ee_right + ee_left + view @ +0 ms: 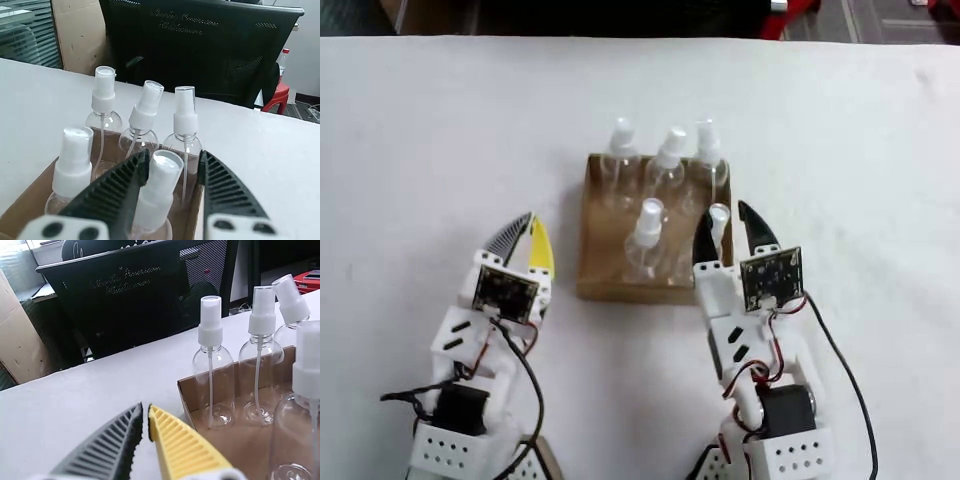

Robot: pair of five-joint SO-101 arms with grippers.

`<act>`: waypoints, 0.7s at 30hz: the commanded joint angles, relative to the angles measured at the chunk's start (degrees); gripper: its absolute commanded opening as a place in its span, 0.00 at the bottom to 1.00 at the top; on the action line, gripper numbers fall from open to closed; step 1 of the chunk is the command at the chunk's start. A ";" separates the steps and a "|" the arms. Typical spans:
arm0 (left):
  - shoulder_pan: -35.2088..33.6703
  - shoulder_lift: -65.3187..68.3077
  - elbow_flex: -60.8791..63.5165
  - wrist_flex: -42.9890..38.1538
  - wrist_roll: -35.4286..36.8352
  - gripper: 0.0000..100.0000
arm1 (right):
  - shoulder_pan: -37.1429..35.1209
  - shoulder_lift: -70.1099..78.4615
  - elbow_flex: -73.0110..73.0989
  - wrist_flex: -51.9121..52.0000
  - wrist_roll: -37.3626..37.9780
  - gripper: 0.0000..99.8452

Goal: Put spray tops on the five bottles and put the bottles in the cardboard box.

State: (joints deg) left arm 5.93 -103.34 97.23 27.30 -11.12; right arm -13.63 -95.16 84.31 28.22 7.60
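Tally: five in, all capped

Counted five capped bottles point(648, 240) upright in cardboard box point(595, 250), centre frame. Found right gripper point(726, 211) spread wide astride spray top point(161, 182) of lower-right bottle point(719, 222); left gripper point(532, 220) closed, empty, lower left.

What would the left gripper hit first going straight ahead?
Probably only bare table: the left gripper points just past the left wall of the box, though depth is unclear.
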 commanded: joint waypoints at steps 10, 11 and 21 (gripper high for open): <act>0.66 -0.92 -0.18 0.09 -0.44 0.02 | -1.36 -0.84 -9.67 6.81 -1.32 0.24; 0.66 -0.92 -0.18 0.00 -0.44 0.02 | -2.51 -1.54 -13.54 10.15 -2.46 0.24; 0.04 -1.10 -0.18 0.09 -0.44 0.02 | -1.36 -4.09 -34.81 25.80 -4.84 0.24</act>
State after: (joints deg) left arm 5.93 -103.34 97.23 27.30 -11.12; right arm -17.05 -99.38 52.84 51.78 3.12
